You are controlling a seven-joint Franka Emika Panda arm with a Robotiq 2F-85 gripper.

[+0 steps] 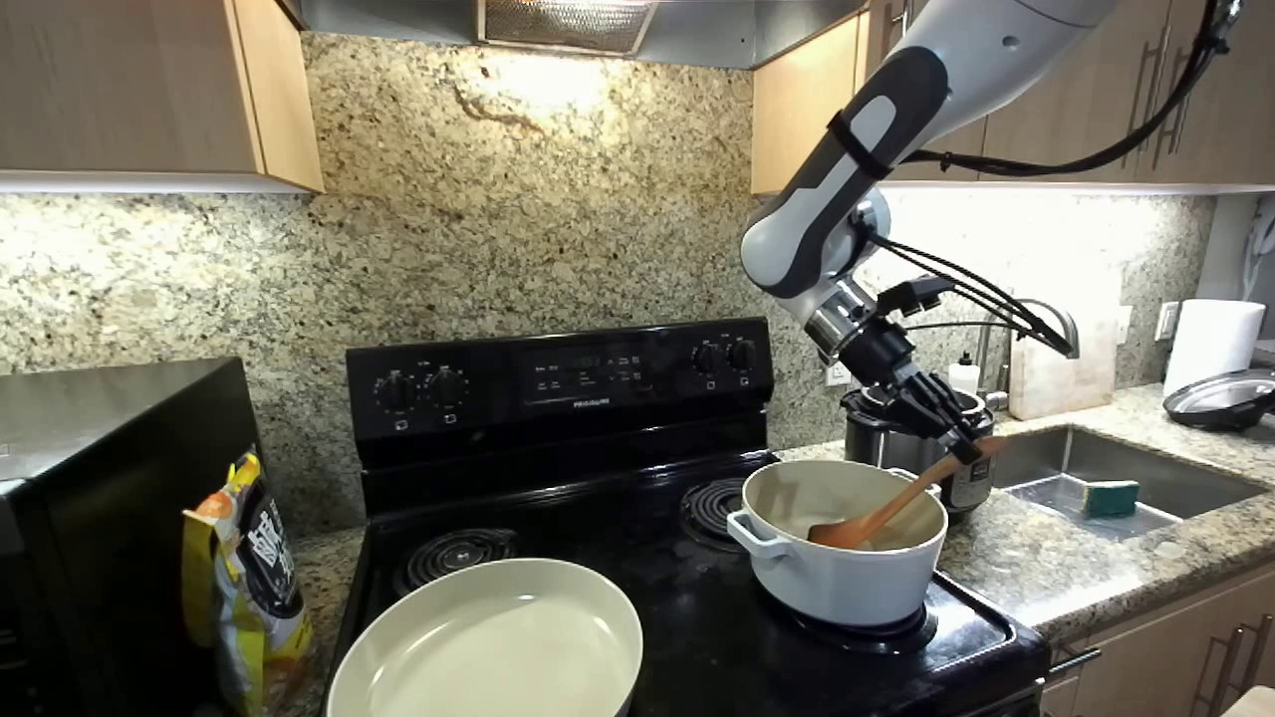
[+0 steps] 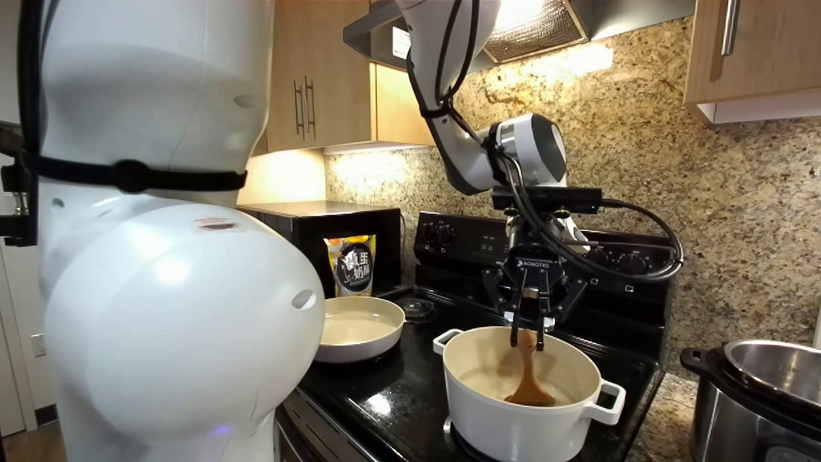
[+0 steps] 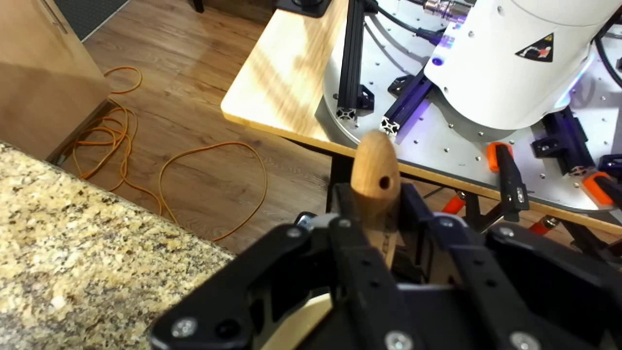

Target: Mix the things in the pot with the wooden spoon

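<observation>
You will find the white pot (image 1: 847, 586) standing upright on the stovetop (image 1: 687, 632), at the front corner nearest the sink (image 1: 1175, 464). Its side handles (image 2: 606, 403) are visible in an exterior view. The wooden spoon (image 1: 896, 503) sits at a slant: its head is inside the pot, and its shaft rises past the rim toward the sink-side edge. You cannot tell whether the head touches the pot's floor or whether the shaft touches the rim. The contents of the pot are too unclear to identify.

Check the gripper (image 2: 527, 340): its fingers (image 3: 415, 206) stand apart only by the thickness of the spoon's shaft and clamp it, one finger on each side. In the wrist view, you can see the rounded, holed end of the shaft projecting beyond the fingertips. In an exterior view, the fingertips are above the level of the pot's rim.

The shallow pale dish (image 1: 498, 647) is at the opposite front corner, apart from the pot. The printed bag (image 1: 261, 588) stands beyond that side edge, next to the black appliance (image 1: 139, 528). The steel cooker (image 2: 731, 410) stands on the counter (image 1: 1086, 583), near the sink-side edge.
</observation>
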